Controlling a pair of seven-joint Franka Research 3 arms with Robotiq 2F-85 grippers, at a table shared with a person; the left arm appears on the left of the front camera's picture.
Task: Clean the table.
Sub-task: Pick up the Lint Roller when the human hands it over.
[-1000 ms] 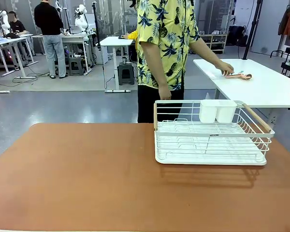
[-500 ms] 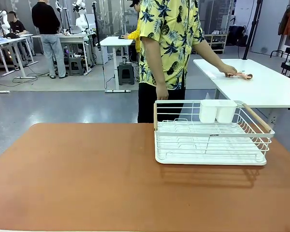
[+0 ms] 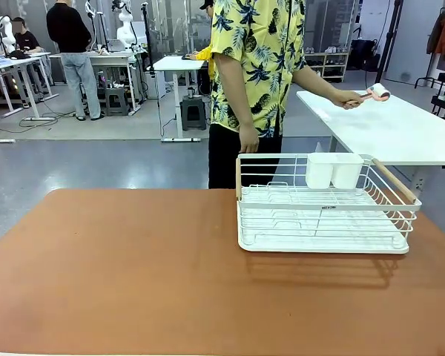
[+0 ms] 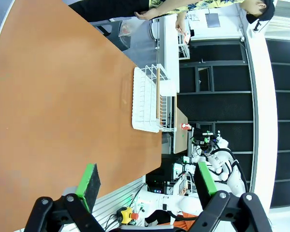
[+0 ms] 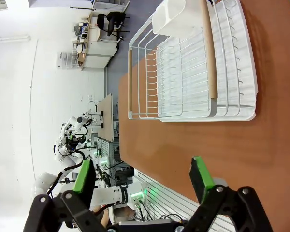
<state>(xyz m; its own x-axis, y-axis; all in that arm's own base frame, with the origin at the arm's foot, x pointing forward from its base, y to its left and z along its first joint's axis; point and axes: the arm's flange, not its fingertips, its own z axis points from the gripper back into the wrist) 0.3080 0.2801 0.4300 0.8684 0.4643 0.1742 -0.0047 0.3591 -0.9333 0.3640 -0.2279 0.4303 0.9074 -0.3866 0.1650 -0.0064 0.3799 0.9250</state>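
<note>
A: Where is the table, and what's on it?

B: In the front view the table [image 3: 133, 274] spans the lower half. One rack [image 3: 326, 215] stands on its right part, near the far edge. The rest of the top is bare brown.

A: What else does the front view give?

B: The person [image 3: 256, 67], standing at the far side just behind the rack. One hand [image 3: 347, 100] holds a roller [image 3: 378, 91] up above the white table [image 3: 408, 137]. The other hand [image 3: 248, 141] hangs by the rack's far left corner.

A: And the wrist views?

B: They give the fingers. The left gripper [image 4: 147, 179] has its jaws wide apart, with nothing between them, above the table's near edge and well apart from the rack. The right gripper [image 5: 141, 175] is just as wide and also empty. It looks down into the rack from close by, so the wire floor shows.

A: Counts?

B: One table, one rack, one roller. The rack has two wooden handles [image 5: 209, 48], one at each end. One white holder [image 5: 176, 17] hangs inside its far rail; I can't tell if it is one piece or two. Two grippers, each with two green pads [image 4: 89, 181].
</note>
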